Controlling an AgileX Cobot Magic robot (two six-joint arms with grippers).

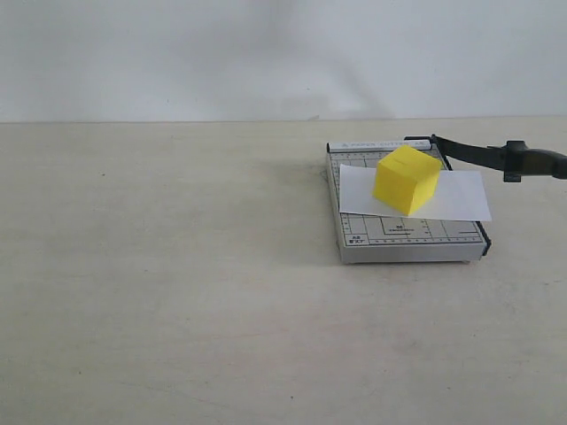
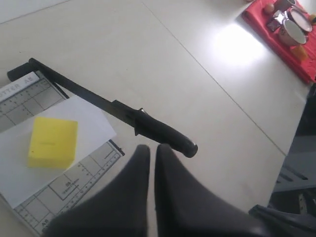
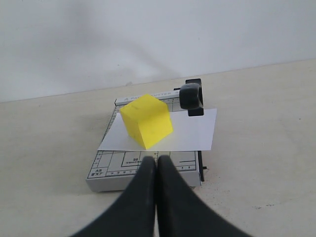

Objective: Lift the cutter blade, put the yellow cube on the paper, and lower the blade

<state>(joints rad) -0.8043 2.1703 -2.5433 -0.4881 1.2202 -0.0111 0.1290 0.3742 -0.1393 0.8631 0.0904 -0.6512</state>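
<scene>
Pale tabletop (image 1: 177,292) is seen below a white wall (image 1: 266,53). The left claw (image 2: 152,150) and the right claw (image 3: 156,160) are each pressed together on nothing. On the grey cutter base (image 1: 407,239) the paper (image 1: 461,197) is laid crosswise, and the yellow cube (image 1: 407,180) is set on it. The cutter blade (image 1: 478,155) is held raised off the base, its long axis running from the hinge at the cube's 1 o'clock out toward 3 o'clock, handle end outermost.
</scene>
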